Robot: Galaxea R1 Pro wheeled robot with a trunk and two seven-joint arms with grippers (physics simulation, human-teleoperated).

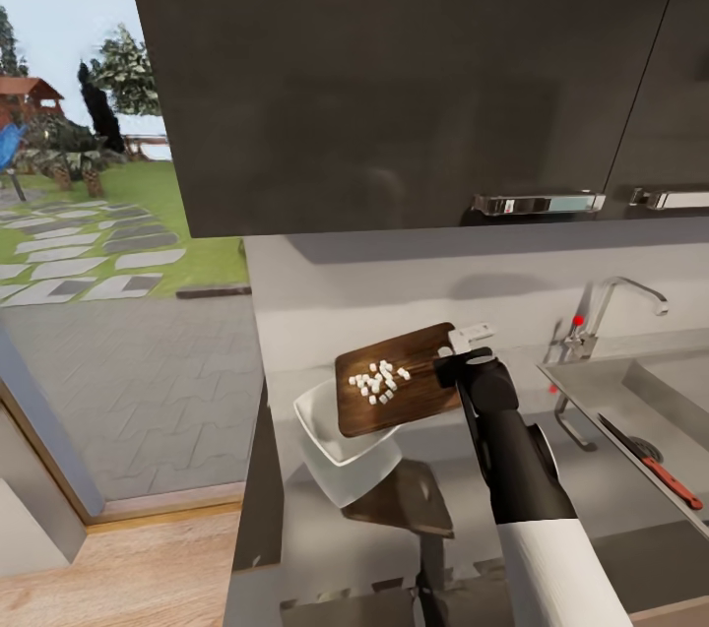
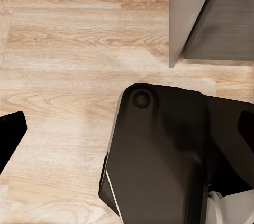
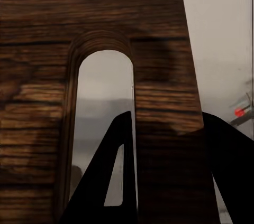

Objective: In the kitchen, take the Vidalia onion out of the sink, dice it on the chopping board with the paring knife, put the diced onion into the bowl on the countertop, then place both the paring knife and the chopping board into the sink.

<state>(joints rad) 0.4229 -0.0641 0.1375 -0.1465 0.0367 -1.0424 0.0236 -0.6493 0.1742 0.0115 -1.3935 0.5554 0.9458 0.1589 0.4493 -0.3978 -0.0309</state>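
My right gripper [image 1: 461, 358] is shut on the end of the dark wooden chopping board [image 1: 394, 401], holding it up and tilted over the white bowl [image 1: 330, 445] on the grey countertop [image 1: 591, 474]. Small white pieces of diced onion [image 1: 379, 381] lie on the board. In the right wrist view the board [image 3: 79, 12] with its slot hole sits between the right gripper [image 3: 169, 123] fingers [image 3: 119, 182]. The paring knife [image 1: 652, 463], with its reddish handle, lies in the sink [image 1: 591, 391] near the drain. The left gripper [image 2: 127, 129] hangs open above the wooden floor.
A chrome tap [image 1: 612, 310] with a red knob stands behind the sink. Dark wall cabinets [image 1: 414, 66] hang overhead. The countertop ends at the left beside a glass door to a garden. The robot's black base [image 2: 159, 155] stands on the wooden floor next to a cabinet corner [image 2: 185, 18].
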